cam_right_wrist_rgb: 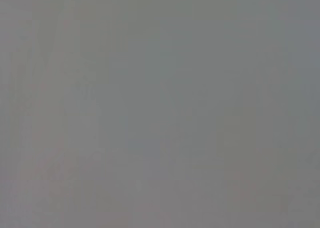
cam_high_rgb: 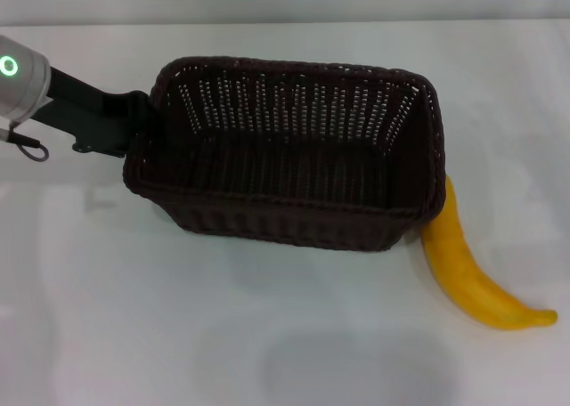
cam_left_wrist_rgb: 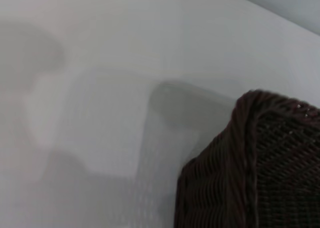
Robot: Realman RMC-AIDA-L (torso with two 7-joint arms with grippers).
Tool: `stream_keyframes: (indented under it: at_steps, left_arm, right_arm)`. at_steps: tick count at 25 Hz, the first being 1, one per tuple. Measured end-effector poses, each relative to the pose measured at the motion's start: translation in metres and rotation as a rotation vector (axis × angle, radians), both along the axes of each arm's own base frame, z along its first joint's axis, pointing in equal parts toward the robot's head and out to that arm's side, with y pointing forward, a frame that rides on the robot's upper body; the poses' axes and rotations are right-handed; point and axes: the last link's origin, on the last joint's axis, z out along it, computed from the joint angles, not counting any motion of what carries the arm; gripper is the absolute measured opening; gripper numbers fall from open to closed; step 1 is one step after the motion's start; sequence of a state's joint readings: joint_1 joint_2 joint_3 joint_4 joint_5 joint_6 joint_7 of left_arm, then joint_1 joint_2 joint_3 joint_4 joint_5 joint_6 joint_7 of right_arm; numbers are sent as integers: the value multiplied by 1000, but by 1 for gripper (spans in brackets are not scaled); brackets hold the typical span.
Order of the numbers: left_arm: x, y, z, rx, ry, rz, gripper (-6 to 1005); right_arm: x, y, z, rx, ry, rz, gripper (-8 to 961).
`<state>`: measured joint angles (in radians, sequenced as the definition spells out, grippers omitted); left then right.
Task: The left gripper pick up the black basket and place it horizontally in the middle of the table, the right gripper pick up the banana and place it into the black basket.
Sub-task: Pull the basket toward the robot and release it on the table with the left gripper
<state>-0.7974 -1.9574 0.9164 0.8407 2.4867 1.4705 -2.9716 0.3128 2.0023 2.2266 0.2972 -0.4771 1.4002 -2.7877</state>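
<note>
One left end effector [cam_high_rgb: 141,130] meets the black basket's [cam_high_rgb: 294,157] rim (grip unclear) — banana [cam_high_rgb: 468,268] alongside.

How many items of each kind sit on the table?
Basket: 1
Banana: 1
Total: 2

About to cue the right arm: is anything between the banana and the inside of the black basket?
Only the black basket's own right wall: the banana lies on the table against its right near corner, one end hidden behind it. The inside looks empty. The left gripper is at the left rim.
</note>
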Motion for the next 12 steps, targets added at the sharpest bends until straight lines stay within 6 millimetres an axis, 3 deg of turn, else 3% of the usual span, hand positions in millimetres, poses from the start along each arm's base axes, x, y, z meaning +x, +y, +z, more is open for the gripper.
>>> stream_keyframes:
  at_steps: [7,12]
  left_arm:
    - [-1,-3,2,-8,-9,-24,462]
    - [-9,-5,25,42,-27,-78,633]
  right_arm:
    - [5,-9,0,-1,9,-6,841]
    - [11,-18,0,-37,102,0,841]
